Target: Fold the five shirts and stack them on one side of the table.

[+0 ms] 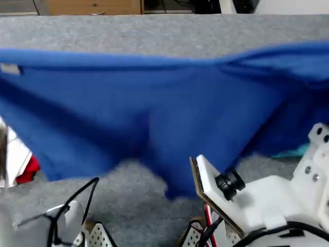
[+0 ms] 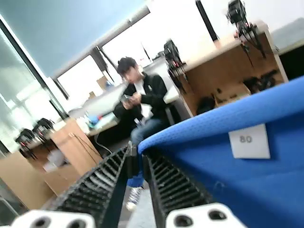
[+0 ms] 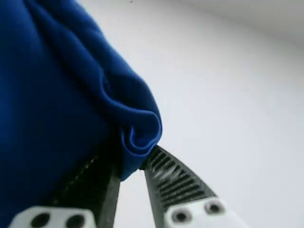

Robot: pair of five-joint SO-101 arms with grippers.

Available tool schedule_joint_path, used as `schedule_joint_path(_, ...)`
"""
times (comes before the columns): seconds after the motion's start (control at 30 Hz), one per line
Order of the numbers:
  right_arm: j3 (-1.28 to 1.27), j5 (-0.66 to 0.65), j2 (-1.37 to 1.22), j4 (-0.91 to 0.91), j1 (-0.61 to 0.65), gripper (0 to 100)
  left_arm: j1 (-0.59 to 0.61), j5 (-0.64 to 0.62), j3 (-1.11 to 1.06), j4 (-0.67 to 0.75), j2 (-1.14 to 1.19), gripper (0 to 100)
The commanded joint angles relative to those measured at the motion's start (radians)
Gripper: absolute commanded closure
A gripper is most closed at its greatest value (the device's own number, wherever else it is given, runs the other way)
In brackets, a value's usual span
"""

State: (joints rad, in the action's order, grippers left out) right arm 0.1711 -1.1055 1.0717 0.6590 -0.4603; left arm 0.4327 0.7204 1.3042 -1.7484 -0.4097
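A blue shirt (image 1: 154, 113) hangs spread wide above the grey table (image 1: 154, 33), its upper edge pulled taut from side to side and its lower part sagging toward the front. My left gripper (image 2: 137, 159) is shut on the shirt's edge (image 2: 247, 190), close to a white size tag (image 2: 249, 141). That tag sits at the far left in the high view (image 1: 10, 68). My right gripper (image 3: 133, 159) is shut on a rolled fold of the same blue shirt (image 3: 57, 95), raised well off the table.
Red and white clothing (image 1: 23, 164) lies at the table's left edge, and a teal garment (image 1: 293, 152) peeks out under the shirt at the right. White arm bodies and cables (image 1: 247, 200) crowd the front edge. Bare table runs along the back.
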Motion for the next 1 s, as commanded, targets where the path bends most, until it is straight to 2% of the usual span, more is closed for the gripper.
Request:
schedule_joint_path(0.0, 0.019, 0.006, 0.013, 0.06, -0.021, 99.7, 0.015, 0.034, -0.135, -0.012, -0.082, 98)
schedule_joint_path(0.17, 0.019, 0.006, 0.058, 0.164, -0.021, 99.7, -0.054, 0.1, -0.448, -0.012, -0.291, 98)
schedule_joint_path(0.33, 0.015, 0.005, 0.062, 0.282, -0.021, 99.7, -0.066, 0.183, -0.841, -0.009, -0.536, 98)
schedule_joint_path(0.43, -0.061, 0.002, 0.067, 0.313, 0.051, 99.6, -0.066, 0.227, -1.088, 0.035, -0.636, 98)
schedule_joint_path(0.57, -0.223, -0.086, 0.068, 0.348, 0.16, 99.6, -0.057, 0.256, -1.402, 0.236, -0.727, 98)
schedule_joint_path(0.7, -0.404, -0.087, 0.068, 0.282, 0.225, 99.6, -0.061, 0.264, -1.659, 0.453, -0.759, 98)
schedule_joint_path(0.83, -0.621, -0.091, 0.065, 0.098, 0.288, 99.6, -0.064, 0.264, -1.873, 0.677, -0.746, 98)
schedule_joint_path(0.97, -0.851, -0.094, 0.061, -0.16, 0.346, 99.6, -0.066, 0.262, -2.062, 0.924, -0.7, 98)
